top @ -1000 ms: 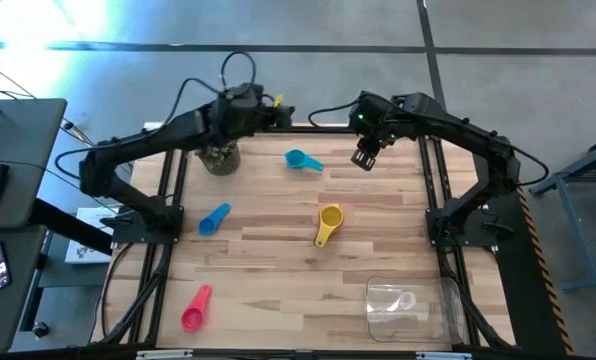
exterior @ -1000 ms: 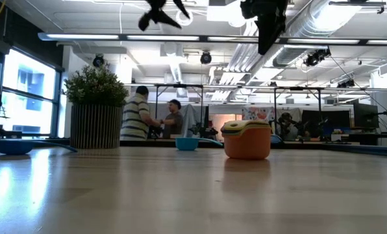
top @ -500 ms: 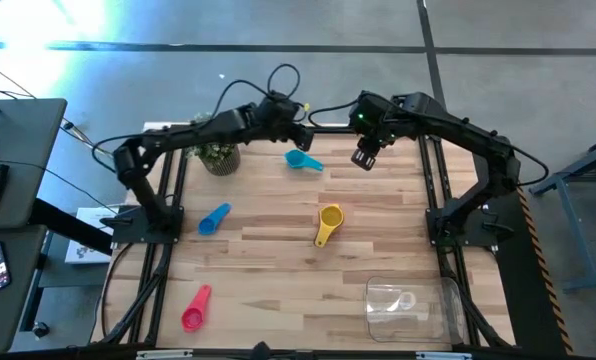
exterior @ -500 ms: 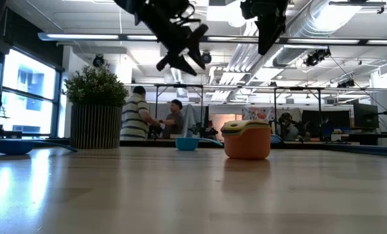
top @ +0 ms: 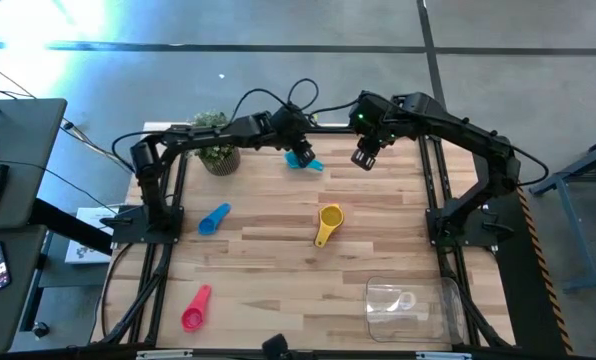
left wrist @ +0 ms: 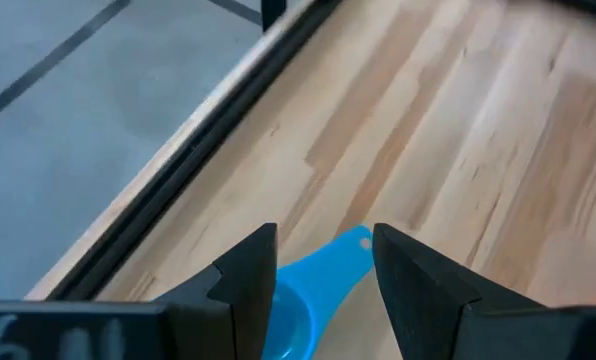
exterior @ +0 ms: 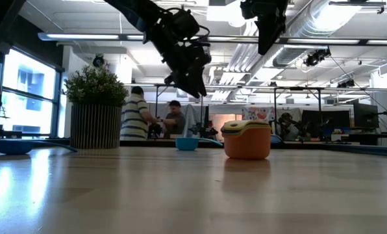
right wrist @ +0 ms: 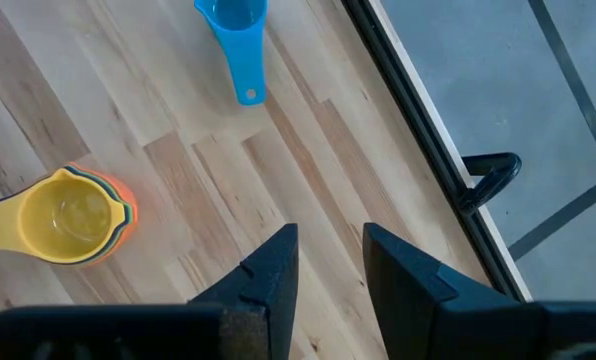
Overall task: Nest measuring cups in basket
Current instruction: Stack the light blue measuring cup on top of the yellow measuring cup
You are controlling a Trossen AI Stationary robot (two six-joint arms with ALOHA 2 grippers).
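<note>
Teal cup [top: 304, 161], blue cup [top: 214, 219], pink cup [top: 195, 308], yellow-over-orange cup stack [top: 329, 218], clear basket [top: 448, 312], pale striped-wood table [top: 278, 260].

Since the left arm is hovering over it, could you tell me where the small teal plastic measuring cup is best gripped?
Probably by the flat handle of the small teal plastic measuring cup, from straight above: it lies free on the wood and shows between the open left end effector fingers.

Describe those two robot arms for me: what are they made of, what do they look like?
Both are dark, slim, jointed arms on black frames at the table's sides. Thin black cables loop above the left arm. The right arm shows a small green light. The left gripper and right gripper each have two flat, dark, angular fingers.
</note>
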